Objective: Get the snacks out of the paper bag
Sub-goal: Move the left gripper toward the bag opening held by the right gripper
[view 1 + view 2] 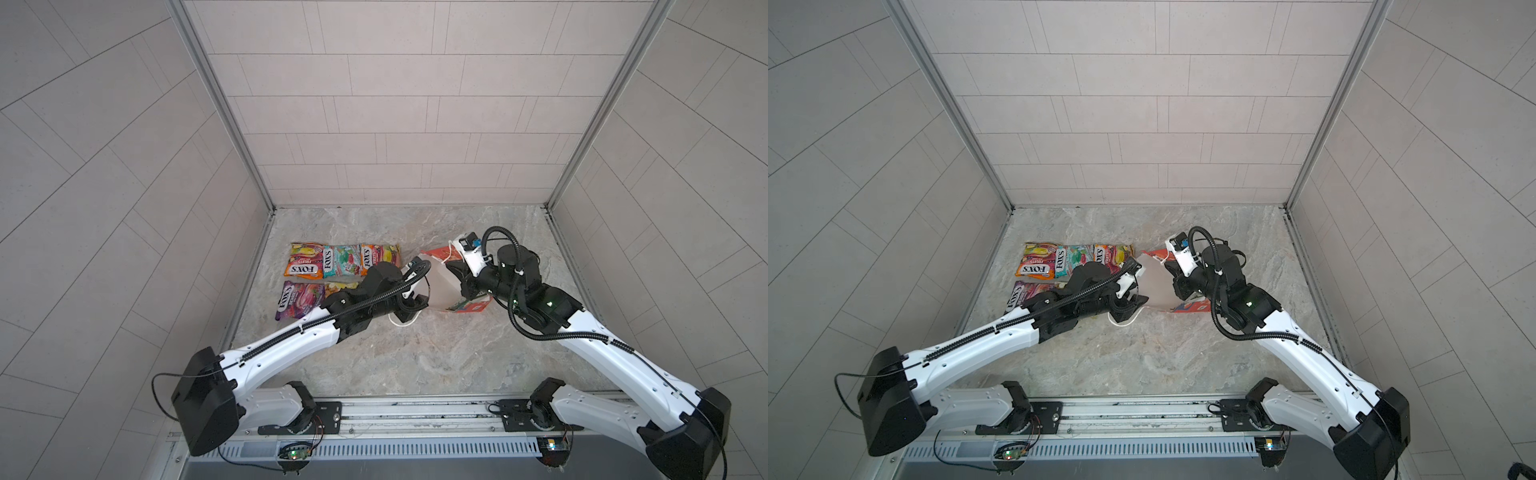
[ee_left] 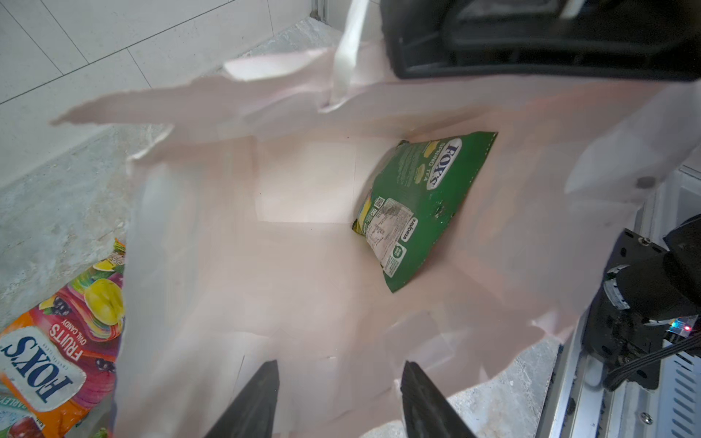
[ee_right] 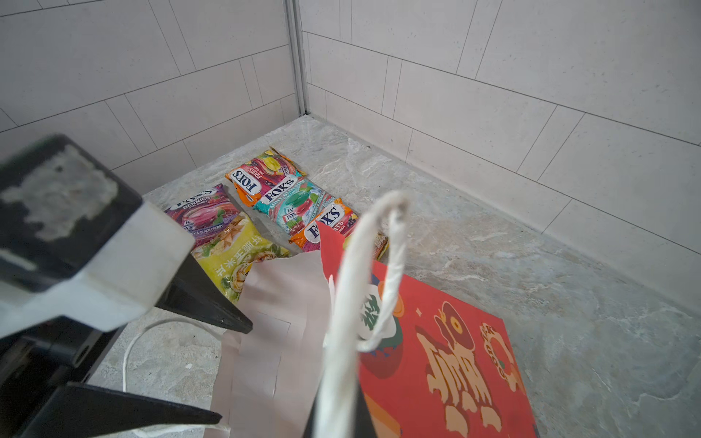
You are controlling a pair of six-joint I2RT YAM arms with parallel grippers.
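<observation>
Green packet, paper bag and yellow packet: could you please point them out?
green packet (image 2: 421, 212): left wrist view, printed side.
paper bag (image 3: 413, 299): right wrist view, red outer side.
yellow packet (image 3: 227, 258): right wrist view, its middle.

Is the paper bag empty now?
No, one green snack packet lies inside the paper bag, against its white inner wall, as the left wrist view shows.
</observation>
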